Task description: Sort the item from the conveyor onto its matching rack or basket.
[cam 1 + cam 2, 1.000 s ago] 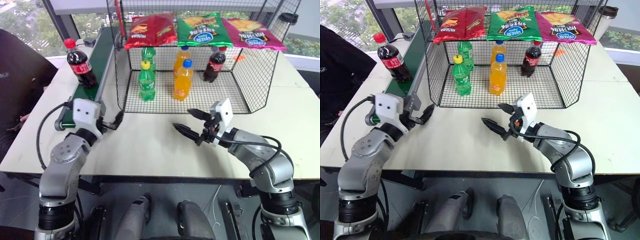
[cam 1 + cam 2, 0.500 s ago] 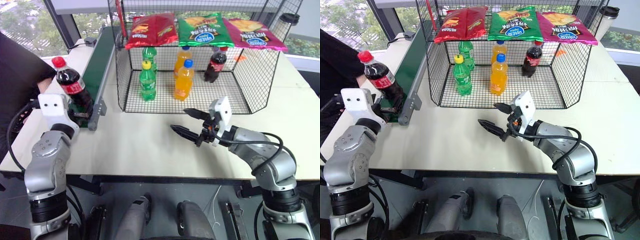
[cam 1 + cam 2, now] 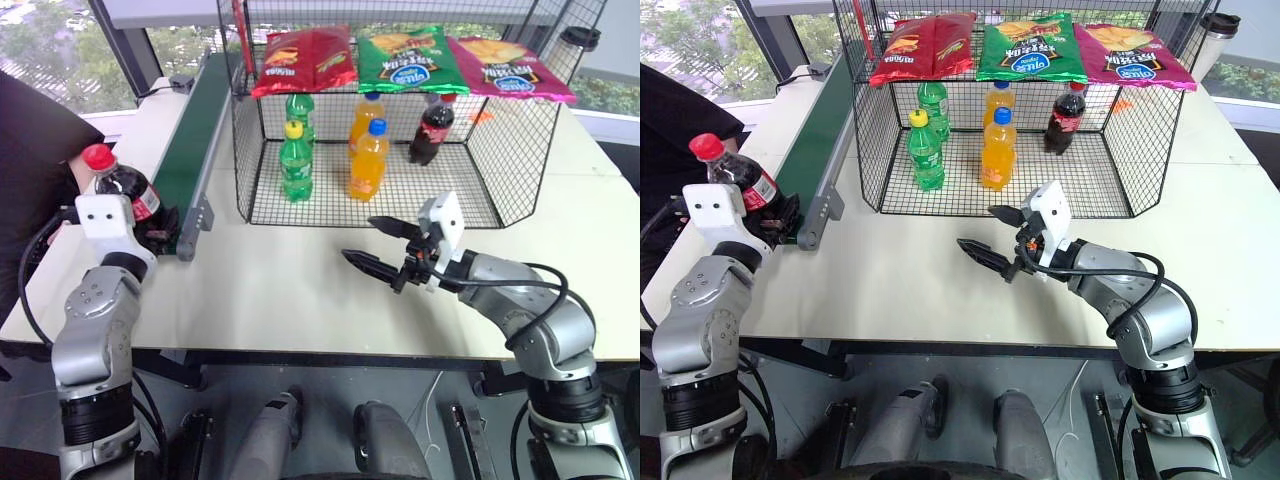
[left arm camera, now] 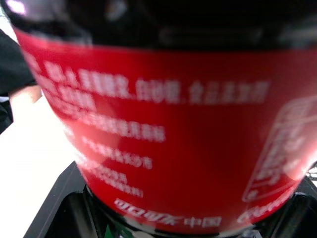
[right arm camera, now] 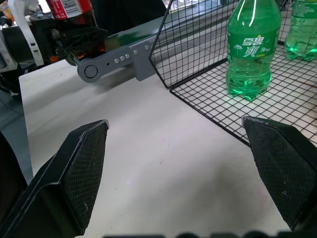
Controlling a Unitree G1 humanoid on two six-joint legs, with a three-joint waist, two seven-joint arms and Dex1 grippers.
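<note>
Right now my left end effector [image 3: 780,215] is clamped on the cola bottle [image 3: 125,190], low on its body, just off the near end of the conveyor [image 3: 192,130] at the counter's [image 3: 300,290] left edge. From the head camera the bottle tilts, red cap leaning away from the belt; whether its base touches the counter or belt frame I can't quite tell, since the wrist housing hides it. On the left wrist camera the red label [image 4: 168,144] sits right against the lens.

My right end effector [image 3: 378,247] hangs over bare counter in front of the wire basket [image 3: 520,150], black fingers [image 5: 86,158] spread wide apart and holding nothing.

Inside the basket I see two green soda bottles [image 3: 293,160] on the left, two orange soda bottles [image 3: 367,158] in the middle and one cola bottle at the back right [image 3: 433,128], all upright. Three crisp bags lie along its top: red [image 3: 302,58], green [image 3: 403,58], pink [image 3: 508,66]. A person's dark sleeve [image 3: 35,190] sits beside the counter's left edge, close to the held bottle.
</note>
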